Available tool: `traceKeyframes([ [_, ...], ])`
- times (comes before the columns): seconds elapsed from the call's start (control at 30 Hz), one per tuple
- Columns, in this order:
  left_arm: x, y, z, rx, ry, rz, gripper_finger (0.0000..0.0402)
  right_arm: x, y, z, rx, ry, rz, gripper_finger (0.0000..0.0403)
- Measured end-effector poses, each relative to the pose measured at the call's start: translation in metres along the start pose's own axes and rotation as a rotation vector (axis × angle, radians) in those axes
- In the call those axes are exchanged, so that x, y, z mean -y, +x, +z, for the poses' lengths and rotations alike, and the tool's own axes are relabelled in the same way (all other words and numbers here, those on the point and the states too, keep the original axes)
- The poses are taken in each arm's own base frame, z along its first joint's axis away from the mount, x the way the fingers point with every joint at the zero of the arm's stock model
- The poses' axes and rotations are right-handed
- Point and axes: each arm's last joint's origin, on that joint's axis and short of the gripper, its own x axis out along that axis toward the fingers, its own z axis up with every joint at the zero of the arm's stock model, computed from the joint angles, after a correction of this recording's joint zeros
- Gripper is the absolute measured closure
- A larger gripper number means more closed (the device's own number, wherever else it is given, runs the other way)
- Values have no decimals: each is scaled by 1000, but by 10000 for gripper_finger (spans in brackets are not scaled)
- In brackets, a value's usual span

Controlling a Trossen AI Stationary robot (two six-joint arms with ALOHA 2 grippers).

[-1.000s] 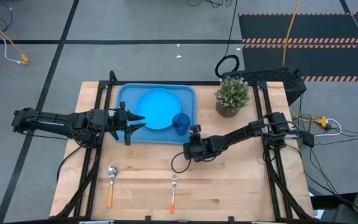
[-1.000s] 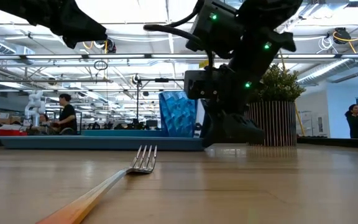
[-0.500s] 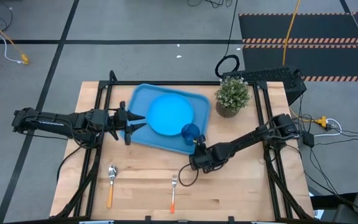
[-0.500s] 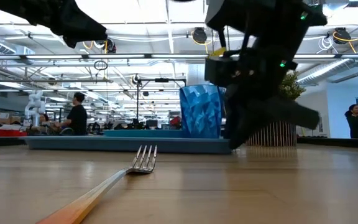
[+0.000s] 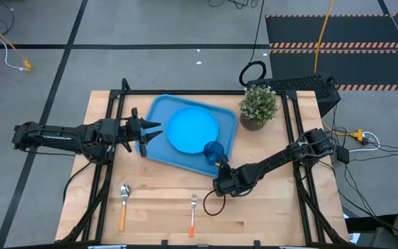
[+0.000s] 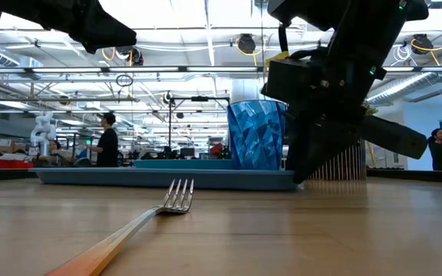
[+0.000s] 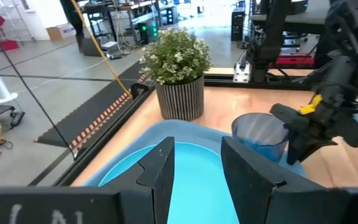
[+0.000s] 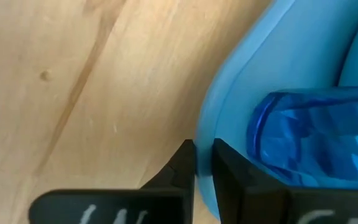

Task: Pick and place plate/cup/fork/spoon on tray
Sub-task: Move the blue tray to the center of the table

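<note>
The light-blue tray (image 5: 156,142) lies askew on the table. The bright-blue plate (image 5: 193,129) lies in it, and the darker-blue cup (image 5: 213,149) stands upright in its near right corner. My right gripper (image 5: 220,167) is shut on the tray's near right rim. My left gripper (image 5: 146,133) is open at the tray's left rim, its fingers (image 7: 160,168) level and pointing over the tray toward the plate (image 7: 191,171). The spoon (image 5: 124,200) and the fork (image 5: 193,211) lie flat on the table near its front edge. My right gripper pinches the tray's raised rim (image 8: 205,134) at the near right corner, one finger (image 8: 184,163) outside the rim and one inside, right beside the cup (image 8: 309,137). The fingers come low from the table's near right side. The tray rests flat on the table.
A potted plant (image 5: 258,107) stands at the far right, close to the tray's far right corner. Bare wood shows between the tray and the fork (image 6: 176,195). People stand in the room beyond the table.
My right gripper has drawn toward the table's near right, dragging the tray by its rim. The tray has slid right and turned clockwise as seen from above; the plate and cup have ridden along with it. The tray's left rim has slid away under my left gripper.
</note>
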Motion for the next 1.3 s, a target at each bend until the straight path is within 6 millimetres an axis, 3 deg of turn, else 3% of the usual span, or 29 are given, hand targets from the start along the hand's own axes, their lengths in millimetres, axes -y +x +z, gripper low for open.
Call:
traceKeyframes([
  [0.4,2,-1,-11,-114,-145,-3,266,1,0,2,16,-181,-5,388],
  [0.63,13,2,-40,-124,-307,20,266,-2,-1,3,37,-260,20,388],
  [0.73,17,3,-53,-85,-364,11,266,-3,-2,1,14,-245,28,389],
  [0.93,27,0,-56,31,-458,-68,266,-10,-4,-13,-70,-201,43,389],
  [1.3,43,-14,-53,267,-368,-168,266,-36,-28,-37,90,-179,48,389],
])
